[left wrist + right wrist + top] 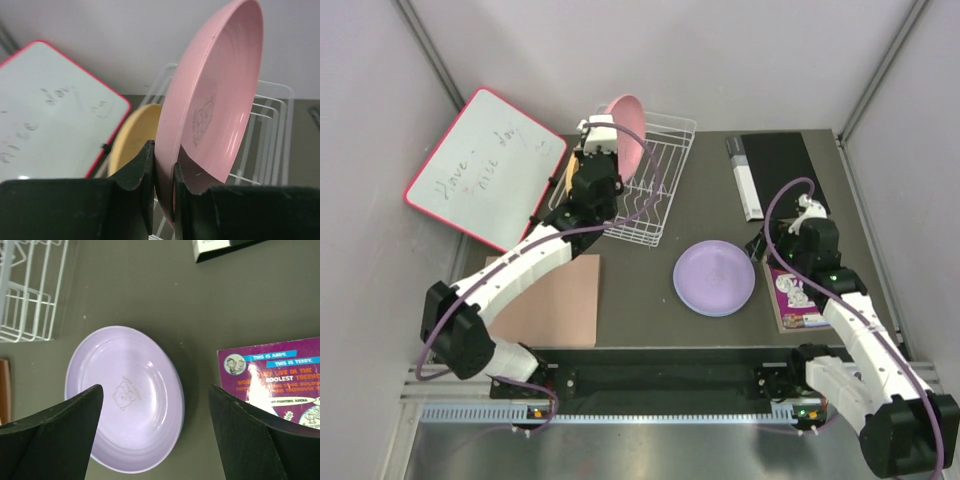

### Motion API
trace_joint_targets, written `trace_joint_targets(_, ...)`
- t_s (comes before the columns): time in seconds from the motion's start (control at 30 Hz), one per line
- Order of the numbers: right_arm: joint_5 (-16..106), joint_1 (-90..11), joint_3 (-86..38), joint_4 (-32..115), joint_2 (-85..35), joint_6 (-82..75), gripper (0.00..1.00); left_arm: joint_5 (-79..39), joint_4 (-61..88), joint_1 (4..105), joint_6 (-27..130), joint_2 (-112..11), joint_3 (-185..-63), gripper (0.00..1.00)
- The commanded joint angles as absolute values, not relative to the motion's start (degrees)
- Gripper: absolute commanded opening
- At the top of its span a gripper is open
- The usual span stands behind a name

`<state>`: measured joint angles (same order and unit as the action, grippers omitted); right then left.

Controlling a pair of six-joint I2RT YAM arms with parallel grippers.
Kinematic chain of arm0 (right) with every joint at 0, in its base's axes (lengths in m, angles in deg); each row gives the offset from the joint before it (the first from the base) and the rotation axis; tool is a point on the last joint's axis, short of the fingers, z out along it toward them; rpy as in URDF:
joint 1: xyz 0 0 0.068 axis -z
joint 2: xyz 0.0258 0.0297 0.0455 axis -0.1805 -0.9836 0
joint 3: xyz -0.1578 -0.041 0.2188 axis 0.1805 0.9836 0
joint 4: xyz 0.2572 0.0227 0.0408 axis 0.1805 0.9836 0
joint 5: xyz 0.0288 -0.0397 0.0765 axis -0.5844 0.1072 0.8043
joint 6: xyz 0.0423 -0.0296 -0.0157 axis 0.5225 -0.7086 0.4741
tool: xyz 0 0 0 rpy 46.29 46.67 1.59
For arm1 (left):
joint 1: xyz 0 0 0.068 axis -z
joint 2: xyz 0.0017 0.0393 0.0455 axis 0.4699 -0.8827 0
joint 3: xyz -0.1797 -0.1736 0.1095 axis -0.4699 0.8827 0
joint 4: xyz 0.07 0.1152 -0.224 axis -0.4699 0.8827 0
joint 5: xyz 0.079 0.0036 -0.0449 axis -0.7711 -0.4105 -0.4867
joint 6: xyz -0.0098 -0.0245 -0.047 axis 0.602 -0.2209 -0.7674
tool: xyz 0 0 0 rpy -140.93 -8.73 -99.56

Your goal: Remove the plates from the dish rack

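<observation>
My left gripper [164, 155] is shut on the lower rim of the pink plate [215, 100], which stands on edge. It is lifted above the left part of the white wire dish rack [655, 195]. An orange-yellow plate [132, 142] stands in the rack behind it, partly hidden by my fingers. The purple plate [714, 278] lies flat on the table right of the rack, and a thin light blue edge shows under its right side in the right wrist view. My right gripper [156, 390] hovers open just right of the purple plate [125, 395], holding nothing.
A red-framed whiteboard [485, 165] leans at the back left. A brown mat [555, 300] lies at the front left. A purple book [798, 295] lies under my right arm. A black and white box [745, 180] and a black pad [782, 160] sit at the back right.
</observation>
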<state>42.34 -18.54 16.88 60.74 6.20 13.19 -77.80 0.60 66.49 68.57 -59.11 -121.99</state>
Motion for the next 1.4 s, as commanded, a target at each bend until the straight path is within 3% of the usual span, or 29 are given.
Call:
trace_joint_targets(0.0, 49.35, -19.19, 14.25, 55.95, 9.46, 13.17, 0.86, -56.69, 17.86, 66.70, 50.53, -55.57, -122.11, 0.00)
trace_joint_targets(0.17, 56.56, -19.27, 14.60, 47.33, 10.79, 17.21, 0.87, -41.05, 18.42, 66.70, 42.43, -54.34, -118.60, 0.00)
trace_joint_targets(0.67, 62.82, -20.33, 16.01, 33.79, 2.35, 21.61, 0.85, -19.94, 9.89, 67.05, 31.00, -51.70, -112.09, 0.00)
trace_joint_targets(0.8, 61.85, -21.03, 16.62, 32.03, 0.68, 21.61, 0.78, -17.13, 9.10, 67.66, 30.38, -51.17, -111.82, 0.00)
trace_joint_targets(0.9, 62.11, -21.21, 17.50, 29.83, 0.68, 21.96, 0.58, -14.84, 9.19, 67.93, 30.38, -50.99, -111.39, 0.00)
trace_joint_targets(0.93, 62.20, -21.21, 17.68, 29.48, 0.68, 21.79, 0.44, -13.70, 9.01, 67.93, 30.38, -51.08, -111.21, 0.00)
trace_joint_targets(1.0, 64.21, -21.12, 18.47, 28.34, 0.68, 21.44, 0.31, -12.29, 8.57, 67.93, 30.73, -51.25, -110.77, 0.00)
trace_joint_targets(1.07, 65.53, -21.30, 19.26, 26.31, 0.68, 21.70, 0.06, -9.30, 7.34, 67.93, 30.47, -52.13, -110.42, 0.00)
trace_joint_targets(1.1, 65.45, -21.21, 19.43, 26.57, 0.68, 21.87, 0.00, -8.86, 7.34, 67.93, 30.38, -52.48, -110.50, 0.00)
trace_joint_targets(1.17, 63.10, -21.21, 20.13, 28.76, 1.72, 22.14, 0.00, -9.73, 8.91, 67.93, 30.47, -53.36, -111.11, 0.15)
trace_joint_targets(1.2, 61.51, -21.21, 20.14, 30.51, 2.52, 22.14, 0.00, -11.04, 9.70, 67.93, 31.51, -53.37, -111.21, 0.34)
trace_joint_targets(1.27, 58.44, -21.12, 20.58, 35.61, 5.23, 21.62, 0.00, -15.85, 12.07, 67.93, 33.18, -52.75, -111.47, 0.50)
trace_joint_targets(1.3, 55.03, -21.12, 20.58, 37.72, 6.21, 21.26, 0.00, -18.24, 13.13, 67.93, 35.28, -52.40, -111.47, 0.63)
trace_joint_targets(1.37, 49.23, -21.03, 20.23, 45.33, 8.66, 20.56, 0.00, -26.38, 14.89, 67.93, 37.14, -50.91, -111.65, 0.75)
